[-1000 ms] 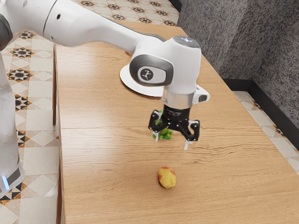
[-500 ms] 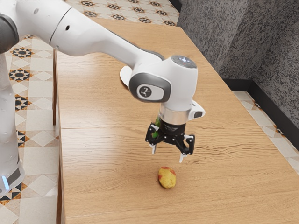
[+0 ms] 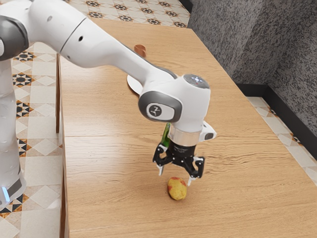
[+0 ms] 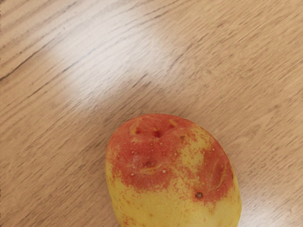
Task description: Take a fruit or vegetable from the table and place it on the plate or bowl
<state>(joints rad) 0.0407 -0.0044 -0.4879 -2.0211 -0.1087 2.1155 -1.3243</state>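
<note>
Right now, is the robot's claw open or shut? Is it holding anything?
Gripper: open, holding nothing, poised just above the yellow-and-red fruit on the table.

The fruit (image 3: 177, 188) lies on the table (image 3: 109, 148), nearest the camera of all the things. The end effector (image 3: 174, 177) hangs just above it. Behind the end effector, partly hidden by the arm, a vegetable (image 3: 165, 136) sits on the table. Farther back and toward the exterior view's left lies the plate (image 3: 132, 82), with a small item (image 3: 140, 49) beyond it.
</note>
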